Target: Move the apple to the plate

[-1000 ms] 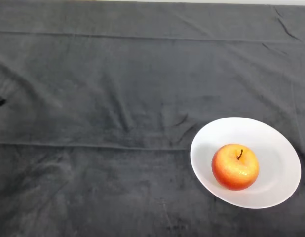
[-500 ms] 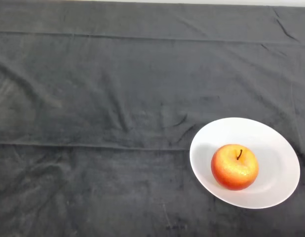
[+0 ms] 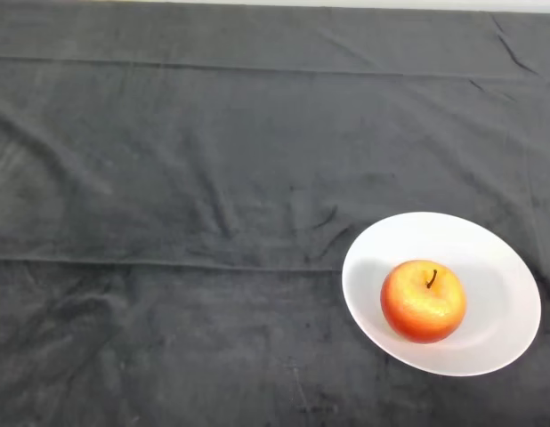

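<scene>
A: Where's the apple (image 3: 424,301)?

B: On the white plate (image 3: 497,267), lower right of the head view. Sits upright, stem up, approx. mid-plate, a bit toward the plate's left and near side.

A: Colour?

B: Red-orange w/ a yellow patch round the stem. Dark, short stem.

A: And the hand, open or closed?

B: Can't say. No part of the robot shows in this view, so no state to give and nothing to place things against.

A: Plate itself?

B: Round, shallow, plain white. Lies flat on the dark cloth (image 3: 168,178), near the view's right edge, w/ its far-left rim just beside some creases.

A: Cloth?

B: Dark grey, covers the whole table. Long horizontal folds run across near the top and approx. halfway down; smaller wrinkles near the middle and at the top right corner.
</scene>
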Robot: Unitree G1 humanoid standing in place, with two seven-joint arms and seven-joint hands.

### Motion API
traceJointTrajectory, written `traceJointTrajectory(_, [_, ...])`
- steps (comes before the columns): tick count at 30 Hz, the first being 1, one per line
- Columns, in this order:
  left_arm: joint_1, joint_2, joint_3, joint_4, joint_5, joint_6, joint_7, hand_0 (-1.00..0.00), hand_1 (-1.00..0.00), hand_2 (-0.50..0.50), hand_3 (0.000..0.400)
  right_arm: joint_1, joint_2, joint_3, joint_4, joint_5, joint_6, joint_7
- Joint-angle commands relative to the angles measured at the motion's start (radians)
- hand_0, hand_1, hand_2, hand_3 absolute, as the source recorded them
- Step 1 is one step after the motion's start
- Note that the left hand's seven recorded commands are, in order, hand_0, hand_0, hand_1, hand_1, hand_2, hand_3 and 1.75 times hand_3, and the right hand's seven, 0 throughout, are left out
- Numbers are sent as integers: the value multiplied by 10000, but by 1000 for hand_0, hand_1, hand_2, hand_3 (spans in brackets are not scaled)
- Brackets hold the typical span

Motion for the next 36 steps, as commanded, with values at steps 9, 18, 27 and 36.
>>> traceJointTrajectory(9, [-534,-462,927,560,305,-209,-352,0,0,0,0,-35,-137,-140,29,96,56,-42])
traceJointTrajectory(18, [-638,-625,1177,524,474,-113,-641,0,0,0,0,-69,-163,-141,9,103,81,-61])
traceJointTrajectory(27, [-717,-801,1391,457,669,-22,-855,0,0,0,0,-50,-149,-145,-2,110,87,-40])
traceJointTrajectory(36, [-750,-938,1624,405,793,35,-1090,0,0,0,0,-46,-138,-144,-10,113,93,-36])
